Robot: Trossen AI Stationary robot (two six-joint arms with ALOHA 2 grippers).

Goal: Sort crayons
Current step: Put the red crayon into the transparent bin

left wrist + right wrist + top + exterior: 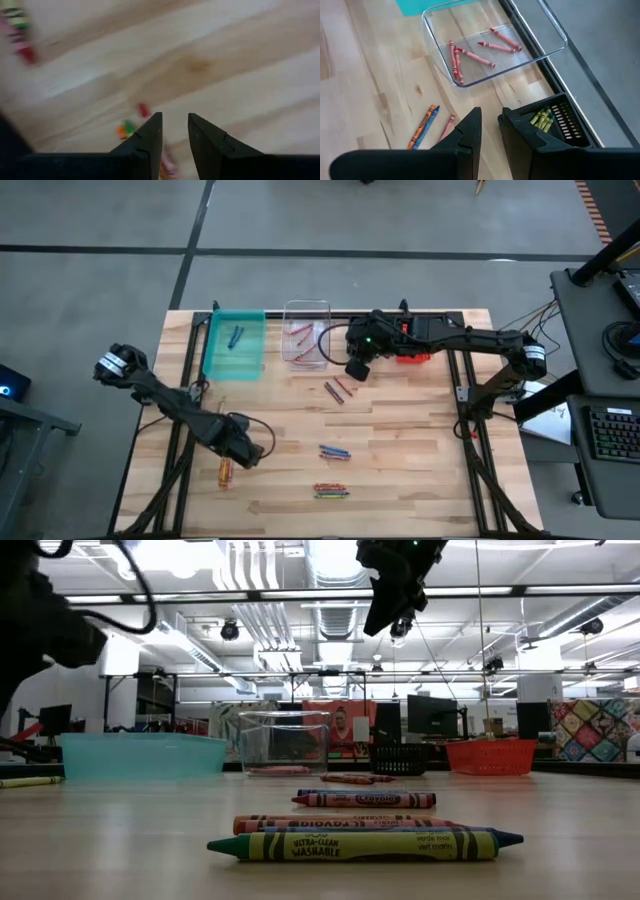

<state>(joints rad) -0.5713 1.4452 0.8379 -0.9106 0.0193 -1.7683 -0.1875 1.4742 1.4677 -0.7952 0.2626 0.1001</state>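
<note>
Loose crayons lie flat on the wooden table: an orange, green and red bunch at the near left, a blue and red pair [334,452], a mixed bunch [331,491] and a few [335,390] near the clear bin. My left gripper [245,445] points down just beside the near-left bunch, open, with nothing between its fingers [175,135]; blurred crayons [129,127] show past one finger. My right gripper [358,368] hangs high over the table near the clear bin, open and empty [490,122].
At the far edge stand a teal bin [235,352] with blue crayons, a clear bin [305,310] holding red crayons [470,55], a black bin [560,125] with green crayons and a red bin [412,358]. Bare wood lies at the table's right half.
</note>
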